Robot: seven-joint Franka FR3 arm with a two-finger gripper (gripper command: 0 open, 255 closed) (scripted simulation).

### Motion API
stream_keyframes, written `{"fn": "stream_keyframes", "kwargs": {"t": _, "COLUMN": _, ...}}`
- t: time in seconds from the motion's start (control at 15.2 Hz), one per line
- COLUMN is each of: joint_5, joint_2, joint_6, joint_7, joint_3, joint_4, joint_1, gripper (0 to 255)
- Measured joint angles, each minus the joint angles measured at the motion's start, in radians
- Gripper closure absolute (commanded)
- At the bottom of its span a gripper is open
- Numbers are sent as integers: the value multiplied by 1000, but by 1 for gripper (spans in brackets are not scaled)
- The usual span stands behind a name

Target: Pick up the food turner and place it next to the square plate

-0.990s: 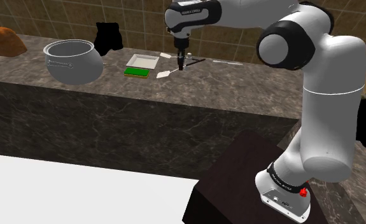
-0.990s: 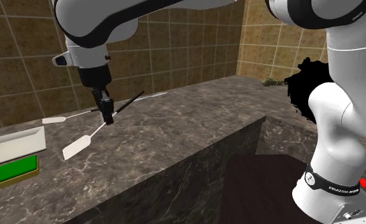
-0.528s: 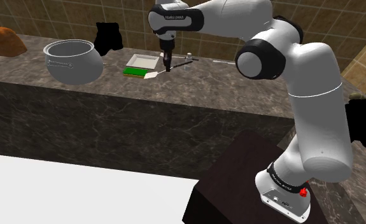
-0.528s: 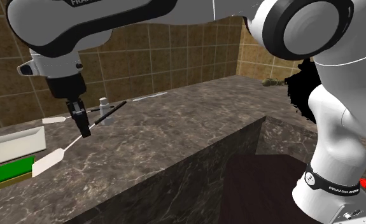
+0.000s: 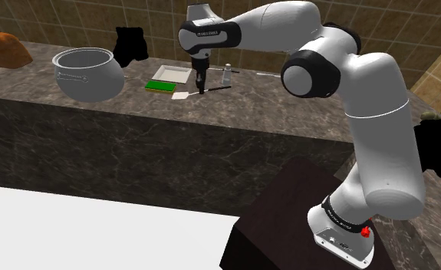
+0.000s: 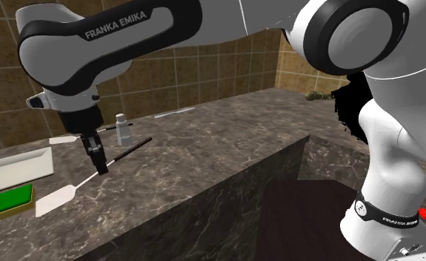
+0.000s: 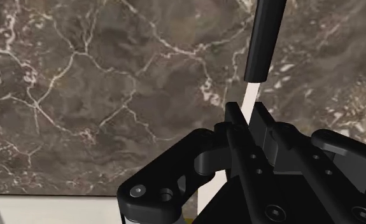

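Observation:
My gripper is shut on the food turner's thin white shaft, with both fingers pressed against it. The turner has a white blade and a black handle. It slants, blade end down, low over the dark marble counter. In the shoulder view the blade lies just right of a green slab, in front of the white square plate. The second exterior view has the gripper to the right of the plate. Whether the blade touches the counter I cannot tell.
A grey pot stands on the counter at the shoulder view's left. A small pale bottle stands just behind the gripper. Another white utensil lies near the tiled wall. The counter's front edge drops to the floor.
The arm has carried the turner towards the shoulder view's left and downward, from beside the bottle to beside the green slab and plate. The grip has stayed shut.

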Motion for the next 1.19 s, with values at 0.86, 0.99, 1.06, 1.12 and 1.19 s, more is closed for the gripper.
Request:
{"fn": "stream_keyframes", "kwargs": {"t": 0.86, "joint_5": 5, "joint_2": 15, "joint_6": 56, "joint_7": -4, "joint_3": 3, "joint_4": -41, "joint_1": 1, "gripper": 0}}
{"fn": "stream_keyframes", "kwargs": {"t": 0.99, "joint_5": 5, "joint_2": 15, "joint_6": 56, "joint_7": -4, "joint_3": 3, "joint_4": -41, "joint_1": 1, "gripper": 0}}
{"fn": "stream_keyframes", "kwargs": {"t": 1.06, "joint_5": 5, "joint_2": 15, "joint_6": 56, "joint_7": -4, "joint_3": 3, "joint_4": -41, "joint_1": 1, "gripper": 0}}
{"fn": "stream_keyframes", "kwargs": {"t": 1.12, "joint_5": 5, "joint_2": 15, "joint_6": 56, "joint_7": -4, "joint_3": 3, "joint_4": -41, "joint_1": 1, "gripper": 0}}
{"fn": "stream_keyframes", "kwargs": {"t": 1.19, "joint_5": 4, "joint_2": 11, "joint_6": 41, "joint_7": -4, "joint_3": 2, "joint_4": -30, "joint_1": 0, "gripper": 0}}
